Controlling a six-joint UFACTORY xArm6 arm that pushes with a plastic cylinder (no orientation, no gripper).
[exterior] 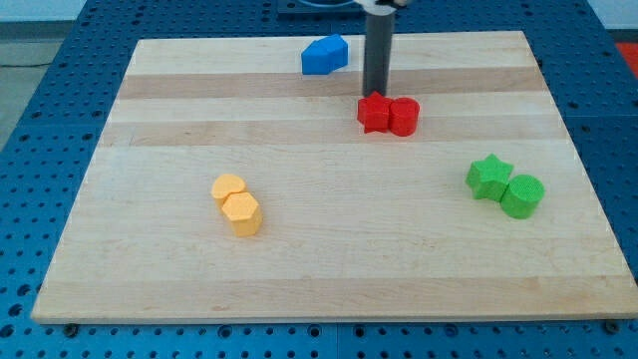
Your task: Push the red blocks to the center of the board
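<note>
Two red blocks sit touching, right of the board's middle and toward the view's top: a red star on the left and a red cylinder on the right. My tip stands just above the red star's top edge in the view, touching it or very nearly so. The dark rod rises straight up from there to the view's top.
Two blue blocks lie near the board's top edge, left of the rod. Two yellow blocks touch at lower left of centre. A green star and a green cylinder touch at the right. The wooden board lies on a blue perforated table.
</note>
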